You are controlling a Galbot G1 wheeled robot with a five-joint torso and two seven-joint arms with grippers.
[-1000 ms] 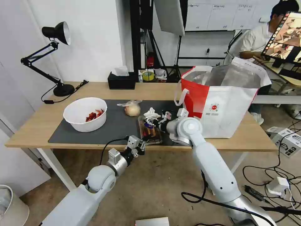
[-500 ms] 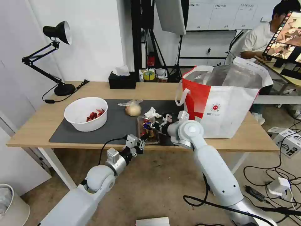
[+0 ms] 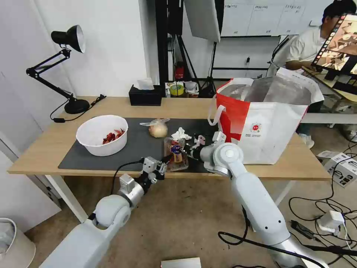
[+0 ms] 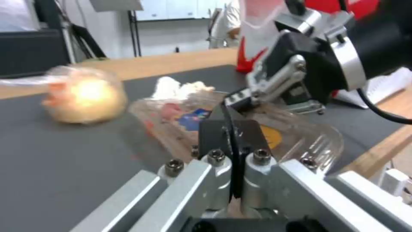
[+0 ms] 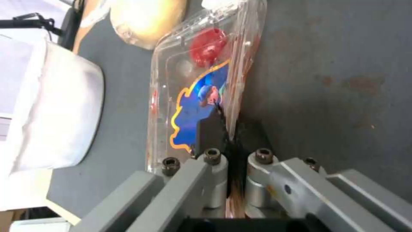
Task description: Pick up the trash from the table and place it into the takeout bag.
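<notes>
Clear hinged tray (image 3: 174, 153): lies on the dark grey mat (image 3: 141, 147) near the counter's front edge, pinched along one long edge by the right hand; red bits and a blue sticker show through its lid in the right wrist view (image 5: 201, 96).
Right hand (image 3: 185, 150): closed on the tray's edge, with the thin plastic caught between the two black pads (image 5: 210, 132); the arm reaches in from the takeout bag's side.
Left hand (image 3: 163, 164): at the front edge of the counter, just before the tray's near end; its pads (image 4: 217, 135) look pressed together, and whether they also nip the tray's rim I cannot tell, since the plastic there is blurred.
Crumpled white tissue (image 3: 180, 133): on the mat just beyond the tray, on the far side of the right hand.
Clear bag around a beige lump (image 3: 157, 128): beside the tissue, farther out from the right hand.
White bowl with red scraps (image 3: 102, 134): on the mat's other end, well apart from both hands.
Takeout bag (image 3: 266, 123): stands upright and open behind the right arm, foil lining showing, red panel toward the tray.
Counter (image 3: 48, 149): light wood, carrying the mat and a black tissue box (image 3: 145, 96) at its far edge.
</notes>
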